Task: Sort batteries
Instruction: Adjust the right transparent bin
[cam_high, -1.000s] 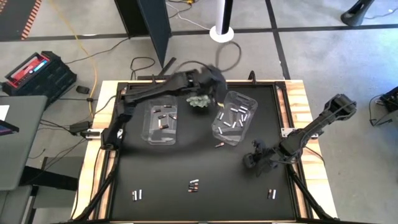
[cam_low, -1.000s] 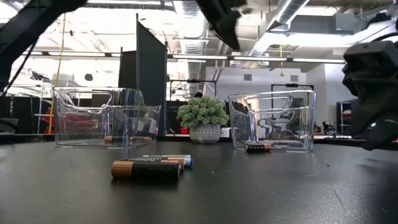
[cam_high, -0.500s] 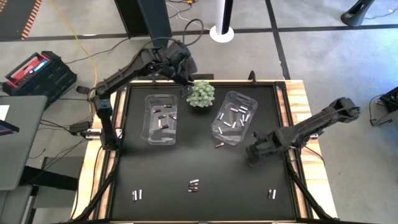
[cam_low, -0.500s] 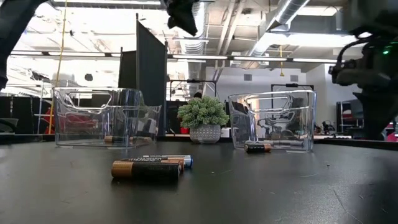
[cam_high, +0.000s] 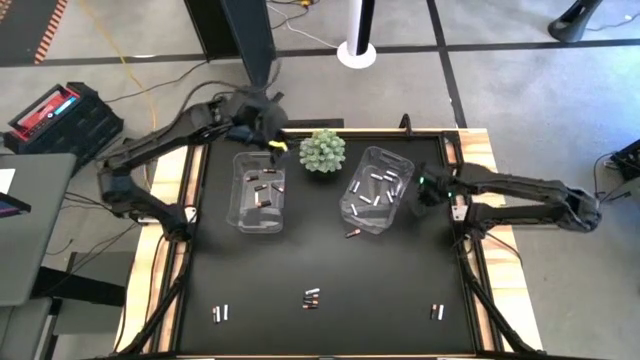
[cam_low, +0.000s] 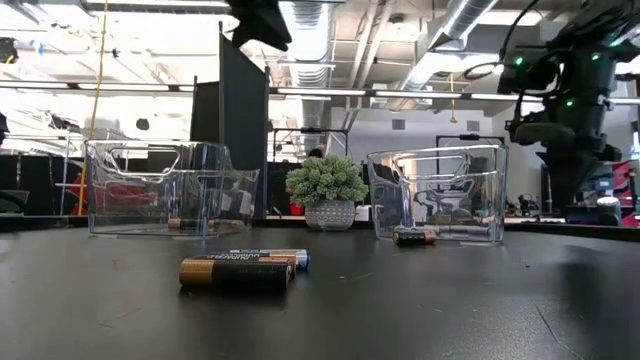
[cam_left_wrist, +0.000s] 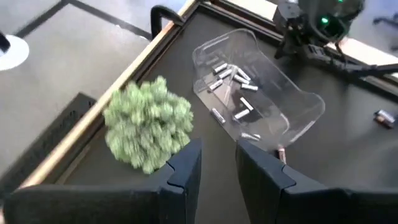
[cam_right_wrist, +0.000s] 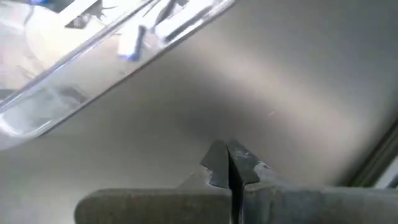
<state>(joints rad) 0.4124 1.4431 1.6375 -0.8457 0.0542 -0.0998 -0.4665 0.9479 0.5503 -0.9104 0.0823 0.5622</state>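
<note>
Two clear bins stand at the table's far middle. The left bin holds dark batteries, and the right bin holds pale ones. Loose batteries lie on the mat near the right bin and along the near edge. My left gripper hangs open and empty high over the left bin's far end. My right gripper is shut on nothing just right of the right bin.
A small green plant in a pot stands between the two bins at the far edge. The black mat has a raised frame all round. Its middle and near part carry only the scattered batteries.
My left gripper has swung from over the plant and right bin toward the table's far left, rising a little. My right gripper has gone from the near right of the mat toward the far edge, ending beside the right bin. No battery or bin has moved.
</note>
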